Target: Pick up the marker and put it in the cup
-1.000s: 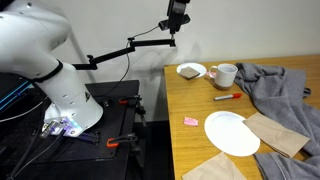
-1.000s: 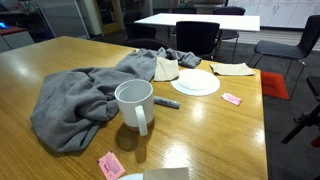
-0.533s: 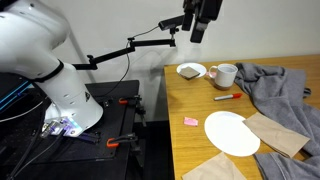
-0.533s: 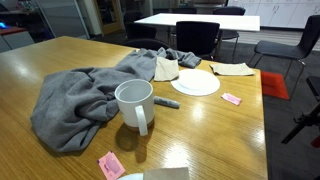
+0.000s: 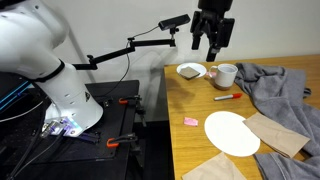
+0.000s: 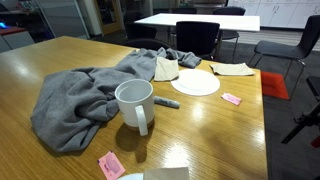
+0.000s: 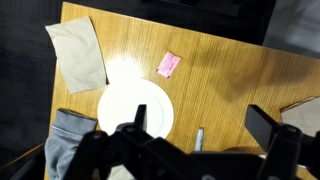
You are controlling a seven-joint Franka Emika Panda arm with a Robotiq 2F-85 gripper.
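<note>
The red marker (image 5: 226,97) lies flat on the wooden table (image 5: 195,105), just in front of the white mug (image 5: 224,75). In an exterior view the mug (image 6: 134,104) stands close to the camera, with the marker (image 6: 166,102) lying beside it. My gripper (image 5: 213,42) hangs in the air above the mug and the bowl, open and empty. In the wrist view the marker (image 7: 198,138) shows between my spread fingers (image 7: 203,125), far below them.
A shallow white bowl (image 5: 191,71) stands left of the mug. There are a flat white plate (image 5: 231,133), a pink sweetener packet (image 5: 190,121), brown napkins (image 5: 277,133) and a crumpled grey cloth (image 5: 285,90). A camera boom (image 5: 135,45) reaches in beside the table.
My gripper has moved right and down from the top of the exterior view to a place above the mug and bowl. The objects on the table have not moved.
</note>
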